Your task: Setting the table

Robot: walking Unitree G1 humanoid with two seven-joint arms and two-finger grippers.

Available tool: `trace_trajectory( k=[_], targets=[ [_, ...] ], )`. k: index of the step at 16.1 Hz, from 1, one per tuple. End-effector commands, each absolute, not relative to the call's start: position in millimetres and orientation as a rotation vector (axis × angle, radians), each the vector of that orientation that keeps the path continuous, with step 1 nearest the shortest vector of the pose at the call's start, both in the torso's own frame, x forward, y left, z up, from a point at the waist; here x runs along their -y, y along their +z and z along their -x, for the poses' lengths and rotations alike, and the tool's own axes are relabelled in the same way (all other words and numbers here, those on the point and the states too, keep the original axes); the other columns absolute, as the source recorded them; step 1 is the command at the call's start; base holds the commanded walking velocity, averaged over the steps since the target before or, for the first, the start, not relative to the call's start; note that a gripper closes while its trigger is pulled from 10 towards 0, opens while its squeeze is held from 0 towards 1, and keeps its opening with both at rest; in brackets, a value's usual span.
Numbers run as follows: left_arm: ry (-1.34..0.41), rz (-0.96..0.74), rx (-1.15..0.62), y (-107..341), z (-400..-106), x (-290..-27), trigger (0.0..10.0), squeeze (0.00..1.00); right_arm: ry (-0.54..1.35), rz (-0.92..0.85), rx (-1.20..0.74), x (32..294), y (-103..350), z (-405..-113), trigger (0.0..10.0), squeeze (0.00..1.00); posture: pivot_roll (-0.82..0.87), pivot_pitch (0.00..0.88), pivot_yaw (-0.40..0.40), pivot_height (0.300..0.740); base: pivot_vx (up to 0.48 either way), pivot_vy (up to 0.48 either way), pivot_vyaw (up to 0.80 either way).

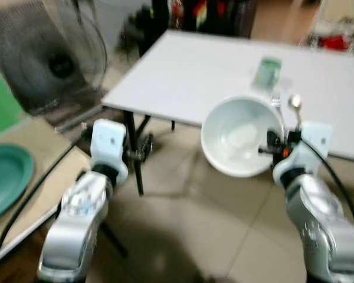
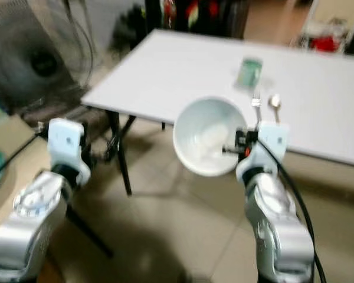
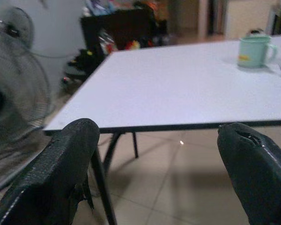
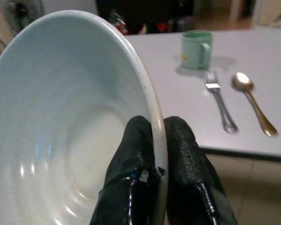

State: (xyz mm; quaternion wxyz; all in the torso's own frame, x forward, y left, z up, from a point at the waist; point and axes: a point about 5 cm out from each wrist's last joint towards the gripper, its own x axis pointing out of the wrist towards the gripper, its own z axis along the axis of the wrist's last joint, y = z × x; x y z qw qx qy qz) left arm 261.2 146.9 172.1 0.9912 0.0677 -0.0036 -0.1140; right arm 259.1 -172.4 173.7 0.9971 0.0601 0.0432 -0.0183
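The round white glazed ceramic bowl (image 4: 61, 122) hangs in the air just short of the near edge of the white rectangular tabletop (image 1: 212, 71), pinched at its rim by the right gripper (image 4: 158, 140), whose jaws are clenched on either side of the wall. It looks stiff, fairly heavy, slick and breakable, so the thin rim hold could let it swing or slip; set it down gently. On the tabletop beyond lie a steel fork (image 4: 220, 101), a metal spoon (image 4: 253, 101) and a pale green mug (image 4: 195, 48). The left gripper (image 3: 164, 154) hovers empty with jaws released, short of the tabletop.
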Motion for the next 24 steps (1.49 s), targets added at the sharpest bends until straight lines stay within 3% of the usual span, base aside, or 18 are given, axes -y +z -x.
trace_trajectory(
  k=[1, 6, 15, 19, 24],
  targets=[
    [-0.235, -0.135, 0.002, 172.5, -261.3, -147.9, 10.0, 0.0, -0.025, -0.13, -0.078, 170.4, 178.5, -260.6, 10.0, 0.0, -0.13, 0.03, 0.033, 0.74, 0.0, 0.0, 0.0],
    [-0.247, -0.13, 0.001, 173.0, -262.4, -148.5, 10.0, 0.0, -0.041, -0.139, -0.099, 172.0, 177.4, -261.1, 10.0, 0.0, -0.14, 0.026, 0.035, 0.74, 0.0, 0.0, -0.1],
    [-0.26, -0.127, 0.001, 171.8, -264.0, -151.1, 10.0, 0.0, -0.042, -0.143, -0.112, 171.9, 176.0, -262.1, 10.0, 0.0, -0.14, 0.001, 0.033, 0.74, 0.225, 0.0, -0.79],
    [-0.203, -0.151, -0.012, 168.0, -261.7, -167.8, 10.0, 0.0, 0.001, -0.135, -0.134, 168.5, 170.6, -262.6, 10.0, 0.0, -0.13, 0.0, 0.009, 0.74, 0.322, 0.0, 0.0],
    [-0.196, -0.149, -0.014, 165.2, -258.3, -167.5, 10.0, 0.0, 0.01, -0.142, -0.155, 168.8, 167.0, -264.3, 10.0, 0.0, -0.13, 0.0, -0.008, 0.74, 0.33, 0.0, 0.0]
  ],
)
